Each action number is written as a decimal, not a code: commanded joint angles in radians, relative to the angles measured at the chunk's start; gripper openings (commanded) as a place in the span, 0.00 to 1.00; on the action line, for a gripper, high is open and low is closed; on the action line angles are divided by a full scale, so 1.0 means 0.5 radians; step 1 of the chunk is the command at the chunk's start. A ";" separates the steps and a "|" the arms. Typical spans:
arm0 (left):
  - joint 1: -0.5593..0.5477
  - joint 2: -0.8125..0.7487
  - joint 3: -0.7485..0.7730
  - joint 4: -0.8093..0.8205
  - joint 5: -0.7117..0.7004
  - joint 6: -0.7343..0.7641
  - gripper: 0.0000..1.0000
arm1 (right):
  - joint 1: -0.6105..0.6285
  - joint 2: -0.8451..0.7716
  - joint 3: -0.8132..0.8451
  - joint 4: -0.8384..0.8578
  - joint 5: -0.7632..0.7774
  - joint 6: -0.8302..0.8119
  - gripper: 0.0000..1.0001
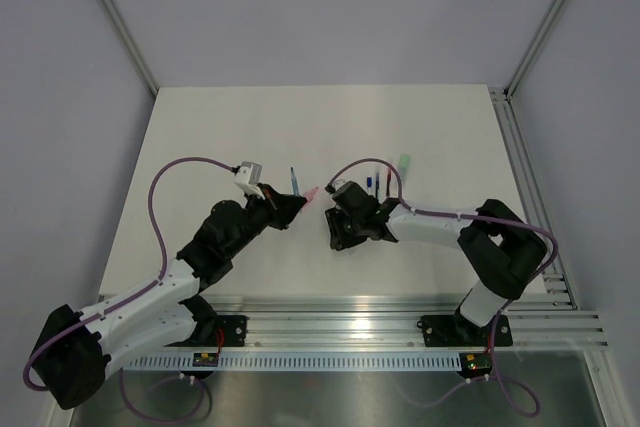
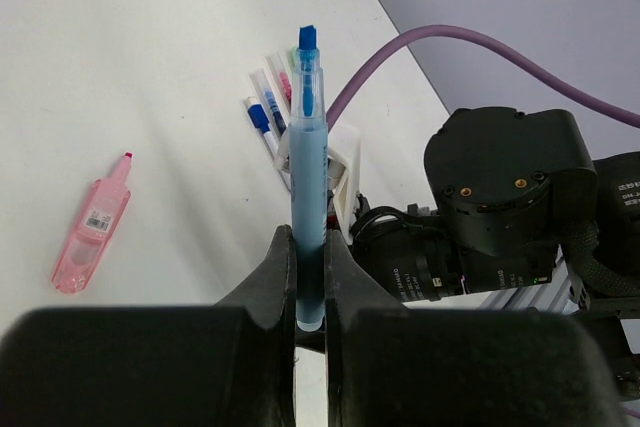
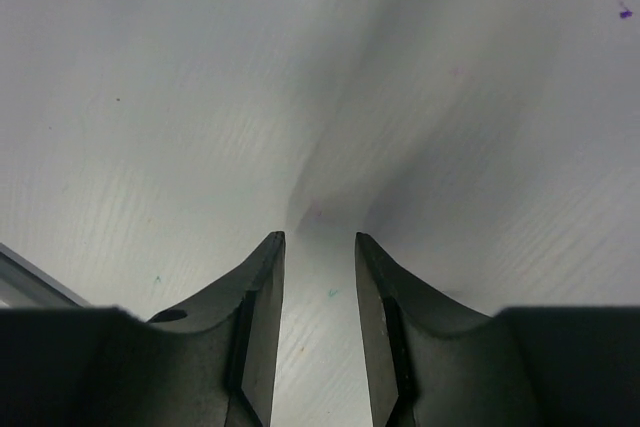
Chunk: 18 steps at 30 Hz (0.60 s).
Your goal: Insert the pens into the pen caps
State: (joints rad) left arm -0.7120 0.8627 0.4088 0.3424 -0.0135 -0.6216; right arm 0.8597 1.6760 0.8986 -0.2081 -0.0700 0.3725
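Observation:
My left gripper (image 2: 310, 242) is shut on the lower end of a light blue pen (image 2: 308, 137), which sticks out past the fingers, tip away from me. In the top view the left gripper (image 1: 288, 209) holds this pen (image 1: 294, 182) near mid-table. The pale pink highlighter (image 2: 90, 237) lies flat on the table to the left of the pen, apart from it, and also shows in the top view (image 1: 311, 192). My right gripper (image 3: 320, 247) is open and empty, close above bare table; in the top view it (image 1: 338, 229) sits just right of the left gripper. The mint highlighter (image 1: 404, 163) lies further right.
Three thin pens (image 1: 372, 183) lie side by side between the right wrist and the mint highlighter; they show in the left wrist view (image 2: 268, 112) beyond the held pen. The right arm's black wrist (image 2: 500, 197) and purple cable (image 2: 400, 52) are close on the right.

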 commanded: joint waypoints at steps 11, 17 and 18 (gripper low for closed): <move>0.007 0.005 0.023 0.134 0.015 0.004 0.00 | 0.026 -0.796 -0.385 -0.344 0.413 0.840 0.45; 0.007 0.005 0.023 0.141 0.061 -0.002 0.00 | 0.057 -0.956 -0.661 -0.315 0.272 1.056 0.47; 0.007 0.005 0.023 0.141 0.064 -0.002 0.00 | 0.054 -0.956 -0.689 -0.281 0.211 1.065 0.48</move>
State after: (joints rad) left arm -0.7120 0.8669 0.4088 0.3458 0.0013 -0.6220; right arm 0.8738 1.2167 0.5907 -0.3557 0.0830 0.8169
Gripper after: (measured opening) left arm 0.060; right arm 0.473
